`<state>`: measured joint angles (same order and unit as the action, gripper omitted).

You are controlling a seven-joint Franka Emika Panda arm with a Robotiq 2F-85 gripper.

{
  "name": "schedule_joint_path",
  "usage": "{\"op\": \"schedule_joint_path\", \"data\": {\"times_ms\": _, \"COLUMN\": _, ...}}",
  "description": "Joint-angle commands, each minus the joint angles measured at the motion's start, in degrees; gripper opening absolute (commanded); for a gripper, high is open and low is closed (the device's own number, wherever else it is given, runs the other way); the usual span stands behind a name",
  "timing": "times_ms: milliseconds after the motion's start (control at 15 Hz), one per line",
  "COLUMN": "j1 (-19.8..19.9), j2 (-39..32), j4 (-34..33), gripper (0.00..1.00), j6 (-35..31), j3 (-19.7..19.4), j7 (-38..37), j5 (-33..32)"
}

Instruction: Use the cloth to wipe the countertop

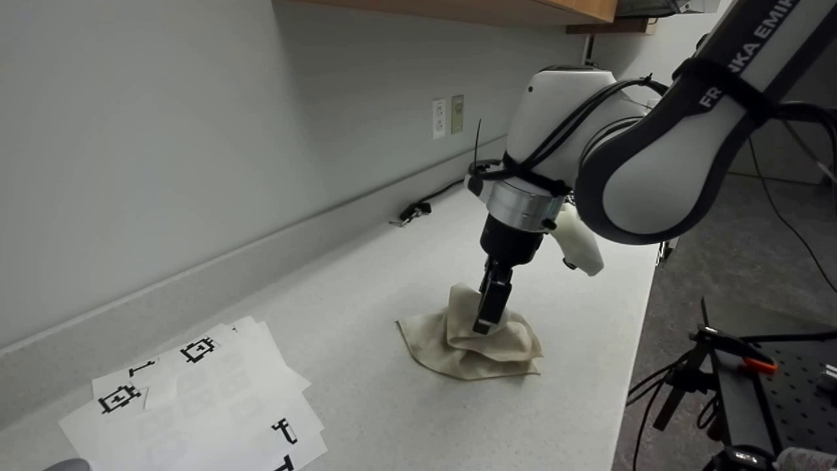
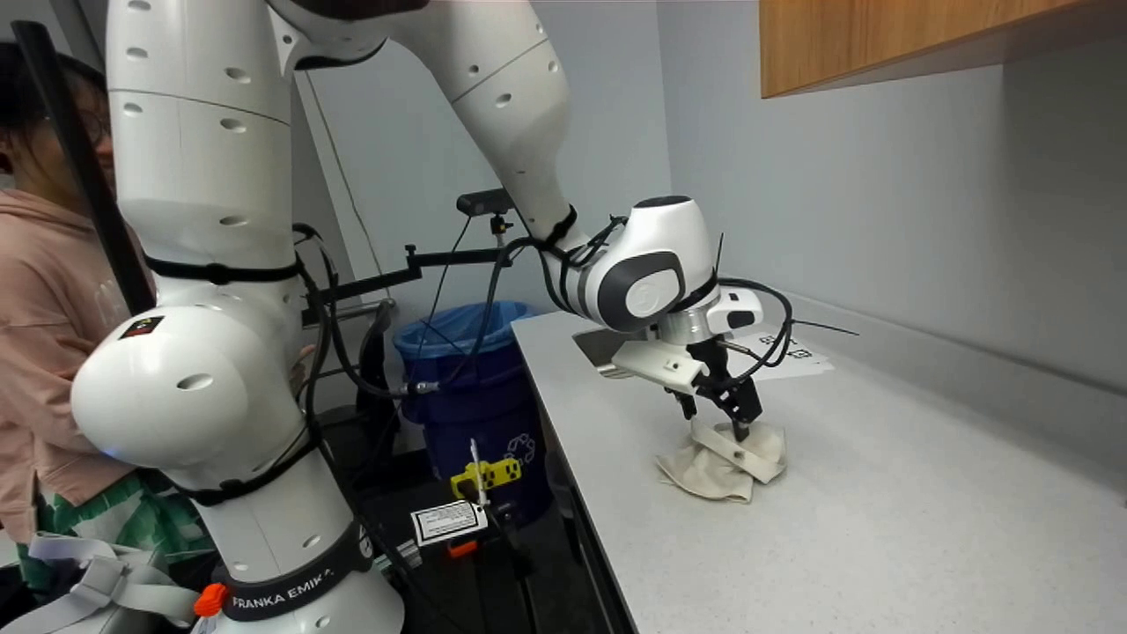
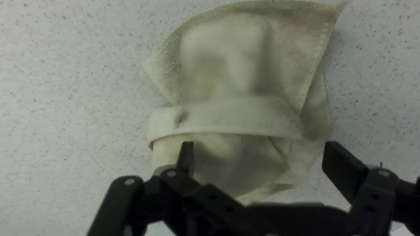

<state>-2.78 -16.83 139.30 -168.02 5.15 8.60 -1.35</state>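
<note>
Soft light spreads over the pale countertop (image 1: 366, 418), and the paper sheets (image 1: 206, 399) look almost washed out. In both exterior views the wall (image 2: 924, 202) darkens below the wooden cabinet (image 2: 898, 40). The floor (image 1: 713, 261) lies dim. In the wrist view, the cloth (image 3: 242, 114) smears out of focus across its upper middle, lower folds shadowed

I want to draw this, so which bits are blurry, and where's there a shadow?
Wrist view: a fold in the upper part of the cloth is blurry, while the cloth's stitched edge to its right and the specks on the countertop look clearer; both exterior views: a shadow darkens part of the wall below the wooden cabinet.
</note>
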Motion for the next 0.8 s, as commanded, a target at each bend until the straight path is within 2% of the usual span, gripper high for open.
{"op": "schedule_joint_path", "data": {"times_ms": 0, "j1": -0.1, "j2": -5.2, "j4": -3.8, "gripper": 1.00, "j6": -3.0, "j3": -0.4, "j7": 0.0, "j5": -1.8}}
{"op": "schedule_joint_path", "data": {"times_ms": 600, "j1": -0.1, "j2": -9.7, "j4": -6.9, "gripper": 1.00, "j6": -3.3, "j3": -1.7, "j7": -1.0, "j5": -2.3}}
{"op": "schedule_joint_path", "data": {"times_ms": 667, "j1": -0.2, "j2": -9.9, "j4": -7.1, "gripper": 0.97, "j6": -3.3, "j3": -2.0, "j7": -1.1, "j5": -2.4}}
{"op": "schedule_joint_path", "data": {"times_ms": 733, "j1": -0.4, "j2": -10.1, "j4": -7.3, "gripper": 0.73, "j6": -3.5, "j3": -2.5, "j7": -1.3, "j5": -2.6}}
